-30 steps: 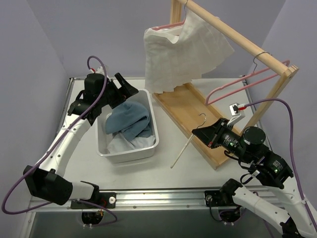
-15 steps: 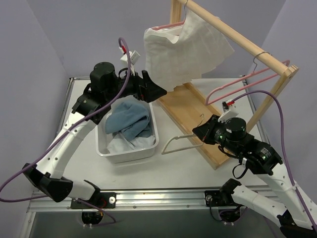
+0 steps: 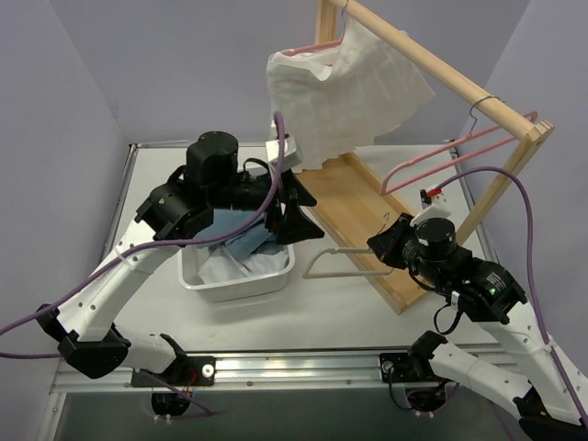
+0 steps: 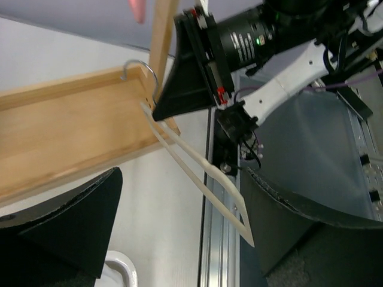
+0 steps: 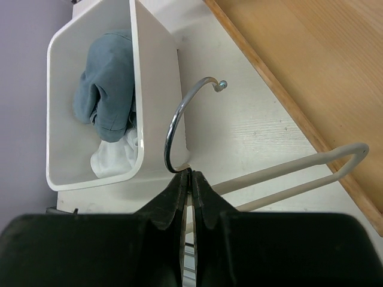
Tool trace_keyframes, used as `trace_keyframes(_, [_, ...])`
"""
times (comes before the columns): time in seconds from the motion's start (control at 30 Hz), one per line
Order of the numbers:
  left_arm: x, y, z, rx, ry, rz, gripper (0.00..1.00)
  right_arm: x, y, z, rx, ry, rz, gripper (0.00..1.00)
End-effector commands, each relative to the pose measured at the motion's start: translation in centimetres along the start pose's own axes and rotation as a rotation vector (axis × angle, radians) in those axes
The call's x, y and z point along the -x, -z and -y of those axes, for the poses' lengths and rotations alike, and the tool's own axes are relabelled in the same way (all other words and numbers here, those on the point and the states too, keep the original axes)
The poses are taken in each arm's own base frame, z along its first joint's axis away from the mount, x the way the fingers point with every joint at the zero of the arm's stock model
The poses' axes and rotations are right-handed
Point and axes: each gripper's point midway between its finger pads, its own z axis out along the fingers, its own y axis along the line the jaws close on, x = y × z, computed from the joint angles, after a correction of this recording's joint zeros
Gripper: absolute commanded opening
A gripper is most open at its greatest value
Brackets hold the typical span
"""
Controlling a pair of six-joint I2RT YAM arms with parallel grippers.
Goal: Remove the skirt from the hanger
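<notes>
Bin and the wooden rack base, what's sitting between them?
The white hanger, pinched just below its hook in the right gripper's shut jaws, crosses a strip of table. The right wrist view shows it best.

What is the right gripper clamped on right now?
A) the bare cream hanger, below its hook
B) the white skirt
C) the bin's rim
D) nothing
A: the right wrist view shows the right gripper shut on the cream hanger just under its metal hook, away from the skirt.

Wooden rack (image 3: pixel 344 197), cloth skirt (image 3: pixel 331 92), glossy plastic bin (image 5: pixel 152 89)
</notes>
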Motion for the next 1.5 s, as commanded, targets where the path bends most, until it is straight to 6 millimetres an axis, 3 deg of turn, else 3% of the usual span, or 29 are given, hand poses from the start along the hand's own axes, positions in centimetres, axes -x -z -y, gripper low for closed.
trace_keyframes(0.0, [-2.9, -0.5, 1.4, -0.05, -0.033, -0.132, 0.89, 2.4, 1.1, -0.5, 0.004, -0.034, 0.086, 0.0])
trace_keyframes(0.27, [-4.5, -1.0, 3.4, -0.103, -0.092, -0.17, 0.89, 2.8, 1.4, -0.7, 0.007, -0.041, 0.096, 0.0])
trace_keyframes(0.37, [-5.4, -1.2, 3.1, -0.079, -0.09, -0.215, 0.88, 3.1, 1.7, -0.9, 0.014, -0.043, 0.106, 0.0])
trace_keyframes(0.43, [-6.0, -1.5, 2.1, -0.022, -0.077, -0.244, 0.82, 3.5, 2.1, -1.4, 0.043, -0.05, 0.121, 0.0])
trace_keyframes(0.5, [-6.6, -1.6, 1.5, -0.001, -0.061, -0.273, 0.74, 3.9, 2.6, -1.6, 0.059, -0.057, 0.138, 0.0])
trace_keyframes(0.53, [-6.8, -1.9, 1.2, 0.008, -0.054, -0.283, 0.59, 4.0, 2.7, -1.6, 0.062, -0.056, 0.142, 0.0])
trace_keyframes(0.6, [-7.1, -2.1, 1.0, 0.008, -0.044, -0.298, 0.43, 4.1, 3.0, -1.6, 0.065, -0.059, 0.151, 0.0])
trace_keyframes(0.63, [-7.2, -2.2, 0.8, 0.015, -0.038, -0.3, 0.23, 4.1, 3.0, -1.5, 0.064, -0.06, 0.15, 0.0])
trace_keyframes(0.7, [-7.1, -2.3, 0.0, 0.06, -0.039, -0.301, 0.03, 3.7, 3.0, -1.5, 0.072, -0.057, 0.14, 0.0])
trace_keyframes(0.73, [-7.0, -2.2, -0.5, 0.093, -0.037, -0.301, 0.02, 3.7, 3.0, -1.6, 0.077, -0.048, 0.137, 0.08])
trace_keyframes(0.77, [-6.8, -1.8, -1.8, 0.18, -0.045, -0.303, 0.02, 3.5, 3.1, -1.7, 0.086, -0.043, 0.129, 0.36])
trace_keyframes(0.87, [-6.1, -0.6, -4.8, 0.362, -0.059, -0.302, 0.02, 3.7, 4.0, -1.5, 0.093, -0.043, 0.142, 0.76])
trace_keyframes(1.0, [-4.7, 0.2, -6.9, 0.447, -0.04, -0.252, 0.02, 4.7, 6.6, -2.3, 0.174, -0.051, 0.187, 0.84])
trace_keyframes(1.1, [-3.2, 0.2, -7.9, 0.462, -0.001, -0.181, 0.02, 5.0, 8.8, -3.9, 0.29, -0.03, 0.196, 0.78])
trace_keyframes(1.17, [-2.3, 0.1, -8.4, 0.453, 0.0, -0.148, 0.02, 5.0, 10.1, -4.5, 0.353, 0.001, 0.201, 0.62])
trace_keyframes(1.2, [-2.1, 0.0, -9.4, 0.469, 0.01, -0.146, 0.02, 5.1, 10.7, -4.8, 0.375, 0.008, 0.207, 0.52])
trace_keyframes(1.23, [-0.6, 0.2, -9.3, 0.47, -0.002, -0.116, 0.02, 4.8, 11.2, -5.1, 0.403, 0.017, 0.191, 0.31])
trace_keyframes(1.3, [0.6, 0.2, -10.2, 0.48, 0.0, -0.091, 0.02, 4.9, 12.2, -4.5, 0.401, 0.013, 0.211, 0.12])
trace_keyframes(1.33, [2.5, 0.3, -9.5, 0.449, -0.023, -0.046, 0.02, 5.1, 12.7, -4.2, 0.398, 0.005, 0.227, 0.0])
trace_keyframes(1.47, [8.0, 0.4, -7.7, 0.366, -0.104, 0.11, 0.02, 5.4, 13.7, -3.4, 0.391, -0.015, 0.265, 0.0])
